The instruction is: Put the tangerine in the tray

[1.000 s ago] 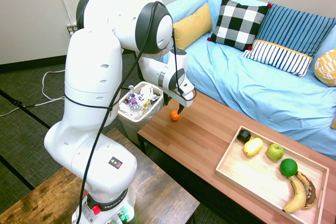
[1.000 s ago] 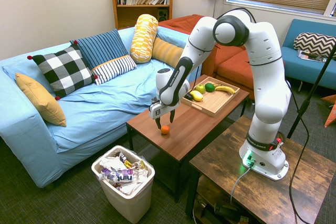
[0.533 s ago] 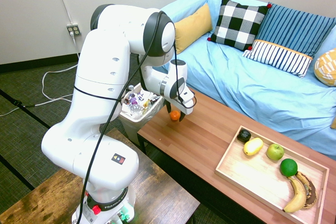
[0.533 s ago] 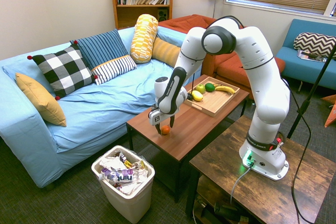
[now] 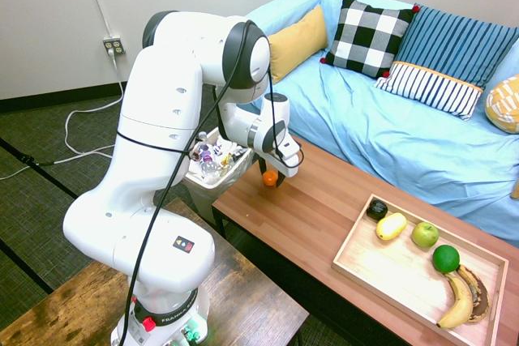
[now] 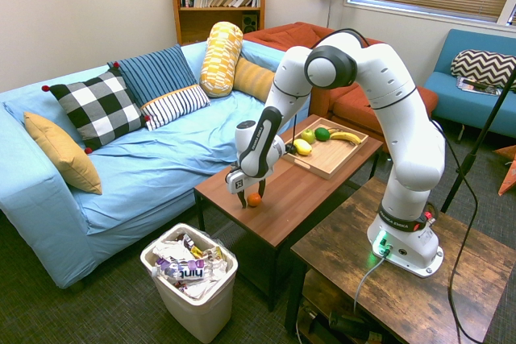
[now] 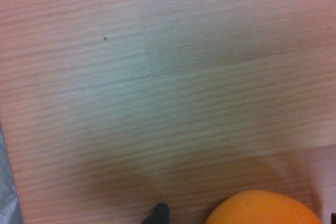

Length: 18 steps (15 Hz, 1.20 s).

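Pincer point(image 6: 252, 198) points straight down, fingers straddling the tangerine point(image 6: 254, 199).

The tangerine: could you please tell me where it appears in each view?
First exterior view: tangerine at the coffee table's left end, under the gripper.
Second exterior view: left of centre, same table end.
Wrist view: bottom edge, right.
Shared landmark: the waste bin.

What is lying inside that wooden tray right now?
The tray holds a yellow fruit, green apple, lime, banana and something dark; nothing hidden.
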Motion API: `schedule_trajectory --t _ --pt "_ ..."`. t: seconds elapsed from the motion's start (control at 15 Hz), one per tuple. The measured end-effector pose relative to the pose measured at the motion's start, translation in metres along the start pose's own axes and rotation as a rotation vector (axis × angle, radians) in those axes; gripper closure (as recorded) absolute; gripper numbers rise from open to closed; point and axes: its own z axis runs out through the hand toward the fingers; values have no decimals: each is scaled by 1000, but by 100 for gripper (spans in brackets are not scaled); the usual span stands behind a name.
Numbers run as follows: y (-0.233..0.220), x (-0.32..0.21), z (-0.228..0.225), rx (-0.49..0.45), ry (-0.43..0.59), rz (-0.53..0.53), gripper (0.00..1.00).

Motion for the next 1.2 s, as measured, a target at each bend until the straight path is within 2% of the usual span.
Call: schedule_trajectory --t 0.4,0.53,0.67,0.87,1.0,1.2 --pt "1 5 -7 -8 0 10 100" --pt "1 21 -31 2 18 26 100" --pt "9 59 -73 18 64 60 100" --pt "47 133 -137 35 129 154 100" --pt "89 188 -159 35 145 243 100" --pt "156 264 -166 26 160 349 100"
